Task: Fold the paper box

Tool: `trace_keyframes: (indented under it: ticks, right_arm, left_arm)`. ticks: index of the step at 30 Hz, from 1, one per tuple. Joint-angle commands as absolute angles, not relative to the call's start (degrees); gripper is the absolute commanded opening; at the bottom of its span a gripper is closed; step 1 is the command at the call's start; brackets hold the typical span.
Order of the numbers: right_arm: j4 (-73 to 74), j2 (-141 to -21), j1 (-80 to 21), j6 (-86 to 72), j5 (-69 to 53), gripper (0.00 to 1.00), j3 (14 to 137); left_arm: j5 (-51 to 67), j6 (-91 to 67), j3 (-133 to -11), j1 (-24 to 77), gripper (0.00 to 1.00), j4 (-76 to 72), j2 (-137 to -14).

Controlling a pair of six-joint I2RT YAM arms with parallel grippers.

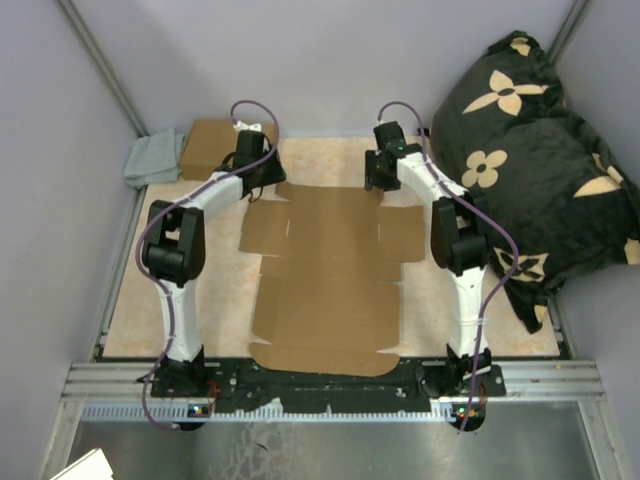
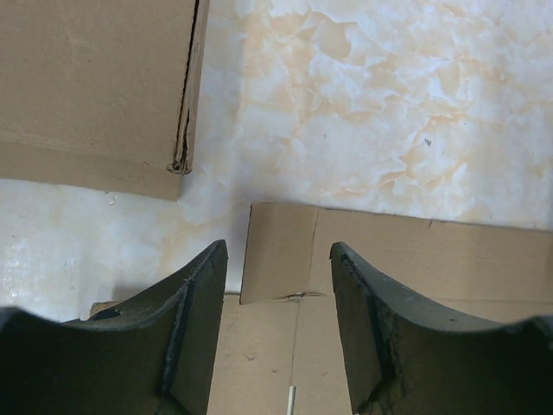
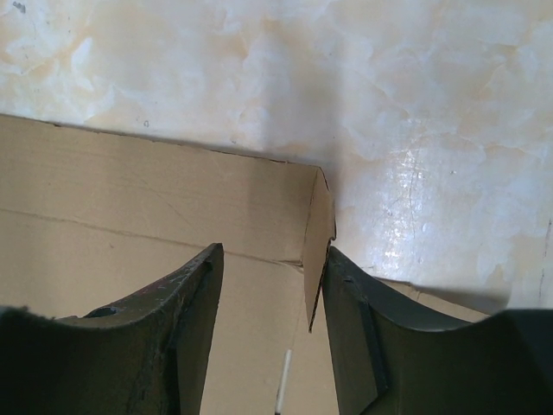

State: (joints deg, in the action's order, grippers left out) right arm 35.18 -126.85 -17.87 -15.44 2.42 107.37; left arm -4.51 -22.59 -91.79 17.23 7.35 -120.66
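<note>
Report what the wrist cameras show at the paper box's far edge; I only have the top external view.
Observer: The left fingers are open over the far-left corner of the paper box, which lies flat.
Operator: Now the right side.
Observer: The right fingers are open too; a small corner tab stands up beside one.
Operator: Check the brown carton.
Observer: It sits apart from the paper box, bare table between.

paper box [image 1: 325, 290]: plain brown | table [image 1: 225, 300]: cream-orange marbled | cushion [image 1: 540, 130]: black, tan flowers
</note>
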Motion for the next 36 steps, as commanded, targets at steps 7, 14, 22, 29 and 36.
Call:
trace_keyframes:
  ticks: [7, 14, 22, 29, 36]
  right_arm:
    - [34.62, -126.84, -18.37, -15.12, 1.68, 0.5, 109.71]
    - [34.45, -126.87, -18.37, -15.21, 1.23, 0.5, 109.45]
    - [34.1, -126.76, -18.29, -15.42, 0.44, 0.51, 109.25]
    - [33.87, -126.33, -18.35, -15.69, -0.75, 0.51, 109.42]
    - [33.27, -126.2, -18.73, -15.69, -2.39, 0.52, 109.62]
  left_arm:
    - [-2.95, -22.04, -93.75, 16.79, 0.56, 8.96, -124.71]
    - [-0.52, -22.41, -94.84, 16.74, 0.54, 9.3, -126.16]
    - [5.79, -24.12, -93.37, 17.37, 0.51, 5.82, -124.01]
    - [8.45, -25.03, -93.55, 19.25, 0.49, 4.37, -123.37]
    - [9.4, -25.53, -94.46, 20.71, 0.48, 4.05, -122.85]
